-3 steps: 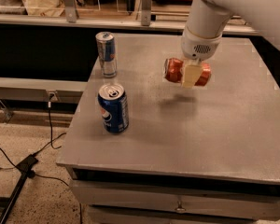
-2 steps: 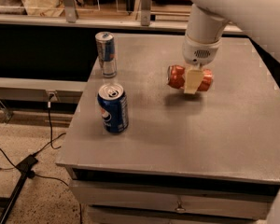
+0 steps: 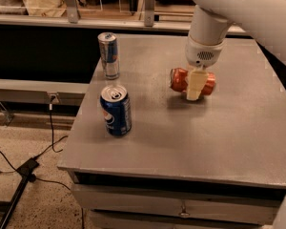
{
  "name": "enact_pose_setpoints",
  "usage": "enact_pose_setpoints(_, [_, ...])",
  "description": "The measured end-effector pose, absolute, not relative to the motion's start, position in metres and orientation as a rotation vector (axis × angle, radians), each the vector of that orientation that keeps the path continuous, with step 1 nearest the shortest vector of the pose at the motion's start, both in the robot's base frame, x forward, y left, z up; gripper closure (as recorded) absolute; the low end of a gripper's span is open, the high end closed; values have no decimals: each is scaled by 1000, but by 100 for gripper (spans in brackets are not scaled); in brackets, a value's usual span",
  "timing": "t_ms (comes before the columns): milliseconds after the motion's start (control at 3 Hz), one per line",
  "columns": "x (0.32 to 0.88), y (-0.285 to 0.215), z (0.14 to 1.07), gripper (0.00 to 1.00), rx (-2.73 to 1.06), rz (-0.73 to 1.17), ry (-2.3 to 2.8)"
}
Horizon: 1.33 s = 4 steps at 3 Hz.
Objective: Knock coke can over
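Note:
The coke can [image 3: 179,79] is red-orange with a silver end and lies on its side on the grey table [image 3: 219,142], right of centre. My gripper [image 3: 195,88] hangs from the white arm straight above it. One cream finger [image 3: 194,84] crosses the front of the can's middle and the other is hidden behind it. The gripper is opening around the can, and the can rests on or just above the tabletop with its shadow right beneath.
A blue Pepsi can [image 3: 116,110] stands upright near the table's front left. A slim blue-and-silver can [image 3: 108,55] stands behind it by the left edge. A drawer [image 3: 183,209] is under the tabletop. Cables and a stand leg [image 3: 19,180] lie on the floor at left.
The gripper has come down with the sideways coke can, from held above the table to table level. The two blue cans have not moved.

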<state>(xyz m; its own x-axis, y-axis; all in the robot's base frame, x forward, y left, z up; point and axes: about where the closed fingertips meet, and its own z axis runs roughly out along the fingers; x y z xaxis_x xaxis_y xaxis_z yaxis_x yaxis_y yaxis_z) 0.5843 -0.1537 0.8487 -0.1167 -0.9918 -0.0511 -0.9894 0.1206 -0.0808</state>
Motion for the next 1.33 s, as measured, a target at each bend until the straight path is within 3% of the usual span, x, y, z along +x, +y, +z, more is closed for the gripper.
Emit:
enact_pose_setpoints(333, [586, -153, 848, 0, -2022, -42, 2277])
enact_pose_setpoints(1333, [576, -176, 897, 0, -1897, 35, 2019])
